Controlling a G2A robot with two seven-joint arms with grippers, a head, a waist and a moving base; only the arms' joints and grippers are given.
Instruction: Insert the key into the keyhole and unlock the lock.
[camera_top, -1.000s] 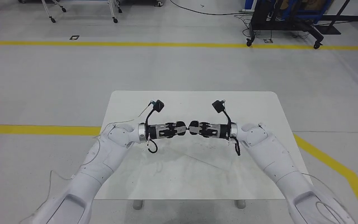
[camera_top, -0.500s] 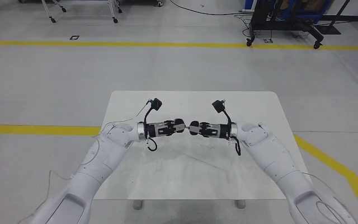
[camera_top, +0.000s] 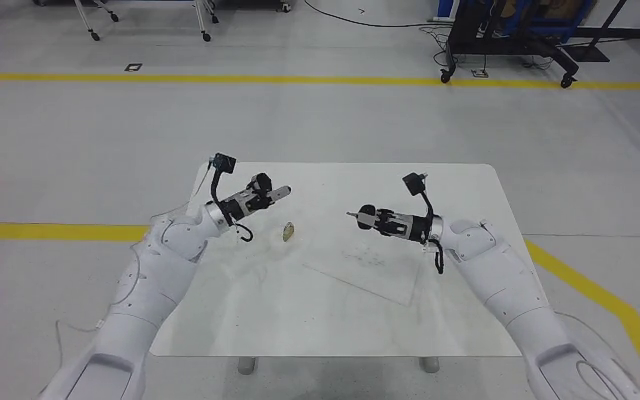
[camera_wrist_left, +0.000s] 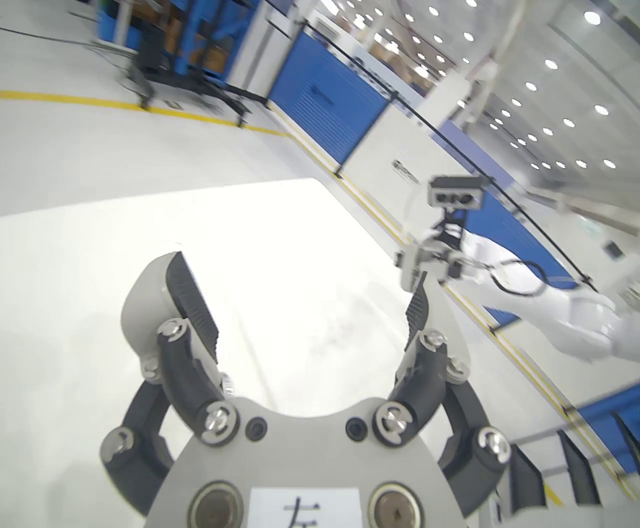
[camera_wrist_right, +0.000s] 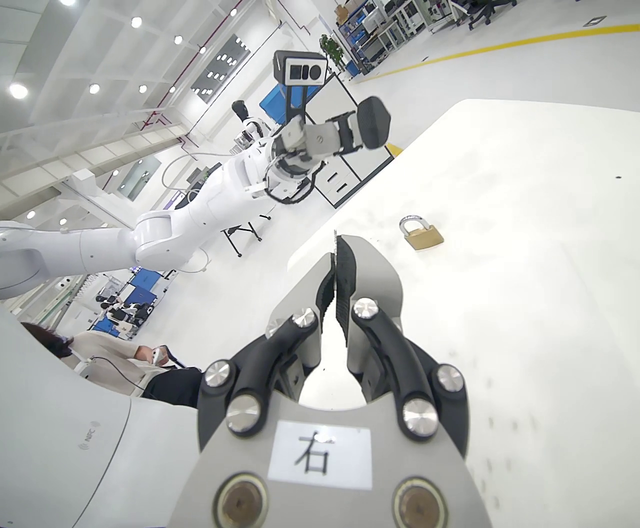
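**A:** While both arms hang above the white counter (camera_top: 470, 190), where does the padlock (camera_top: 288, 232) sit?

**B:** It lies flat on the left half of the counter. It has a brass body and a silver shackle, and neither arm touches it. In the top view it is between the two arms, nearer the left one.

**A:** What about the left gripper (camera_wrist_left: 300, 280)?

**B:** Its fingers are spread wide and hold nothing, so the ribbed pads (camera_wrist_left: 192, 295) are bare. It is in the air over the counter, just beyond the padlock on the far side. Its tips point across toward the right arm.

**A:** And the right gripper (camera_wrist_right: 336, 250)?

**B:** Its fingers are pressed tight together. A thin metal sliver sticks out past the tips, and that appears to be the key (camera_top: 349, 213). The wrist camera sees it edge-on, so I cannot make out its shape. This gripper is over the middle of the counter, aimed toward the padlock and the left arm.

**A:** Is the key close to the lock?

**B:** No, they are well apart. The key is up in the air in the right gripper, and the padlock is down on the counter off to its left.

**A:** Can you see the keyhole?

**B:** No, it is too small to pick out in any view.

**A:** Is the shackle latched or sprung?

**B:** The loop arches over the brass body. I cannot tell whether it is locked.
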